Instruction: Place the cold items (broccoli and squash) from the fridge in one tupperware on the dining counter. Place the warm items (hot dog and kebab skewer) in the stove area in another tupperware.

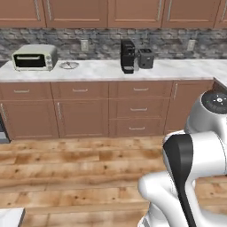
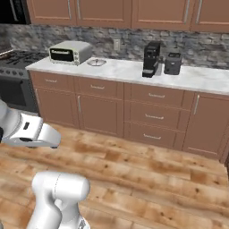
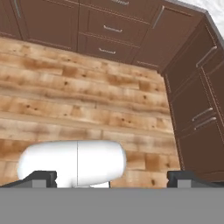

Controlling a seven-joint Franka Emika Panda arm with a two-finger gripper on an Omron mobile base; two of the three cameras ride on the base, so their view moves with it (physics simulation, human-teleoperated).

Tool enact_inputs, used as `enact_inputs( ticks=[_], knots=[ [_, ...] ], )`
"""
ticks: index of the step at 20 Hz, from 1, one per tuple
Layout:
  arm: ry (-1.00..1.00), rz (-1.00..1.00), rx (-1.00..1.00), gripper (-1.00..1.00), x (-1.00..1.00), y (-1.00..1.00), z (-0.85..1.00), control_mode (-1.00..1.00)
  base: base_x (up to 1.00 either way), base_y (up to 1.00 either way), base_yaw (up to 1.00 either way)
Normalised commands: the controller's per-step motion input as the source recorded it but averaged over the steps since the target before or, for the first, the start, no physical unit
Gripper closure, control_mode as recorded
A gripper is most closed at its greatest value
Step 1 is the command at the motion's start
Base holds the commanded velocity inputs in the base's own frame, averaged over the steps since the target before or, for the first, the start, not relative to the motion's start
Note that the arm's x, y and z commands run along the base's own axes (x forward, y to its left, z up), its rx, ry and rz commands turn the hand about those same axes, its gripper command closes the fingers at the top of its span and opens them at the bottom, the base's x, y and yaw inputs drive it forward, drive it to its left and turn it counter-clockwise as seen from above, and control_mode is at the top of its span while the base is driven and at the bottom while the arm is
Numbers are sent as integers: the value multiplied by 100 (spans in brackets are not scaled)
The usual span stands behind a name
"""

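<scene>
Nearest the camera, the robot's white jointed arm [image 1: 186,177] rises folded over a warm wooden plank floor [image 1: 80,173]. Its pincer [image 3: 111,178] hangs released, the two small dark fingertips [image 3: 41,177] standing wide apart with nothing between them, pointed down at the bare floor and a corner of dark brown cabinet doors [image 3: 197,109].

Across the floor runs a row of brown cabinets and drawers with grey bar handles [image 1: 111,108], topped by a long pale marble tabletop [image 1: 106,70]. On that tabletop stand a pale boxy toaster oven with a dark glass door [image 1: 34,56], a small round glass lid or dish [image 1: 68,65] just beside it, a tall black coffee machine [image 1: 127,56] and a dark grey toaster [image 1: 146,58] touching or nearly touching it. Behind is a grey stone wall [image 1: 97,42] under brown upper cabinets.

Of the task's things, the steel range with a dark front [image 2: 15,82] sits at the far left end of the cabinet run in the right base view. No food or tupperware can be seen from this spot.

Judging from here, the main risk is the base driving while the arm is folded low: the elbow or hand could clip the corner cabinets close on the right. Another is heading to the wrong surface, since this marble run resembles the dining counter.
</scene>
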Motion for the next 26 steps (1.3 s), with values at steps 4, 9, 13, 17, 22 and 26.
enact_inputs(
  ticks=[4,9,13,17,22,26],
  knots=[
    [0,0,0,-100,0,0,0,100,100,41,0],
    [0,0,0,-100,0,0,0,100,100,37,0],
    [0,0,0,-100,0,0,0,100,100,34,0],
    [0,0,0,-100,0,0,0,100,100,37,0],
    [0,0,0,-100,0,0,0,100,100,58,-5],
    [0,0,0,-100,0,0,0,100,100,91,-13]
  ],
)
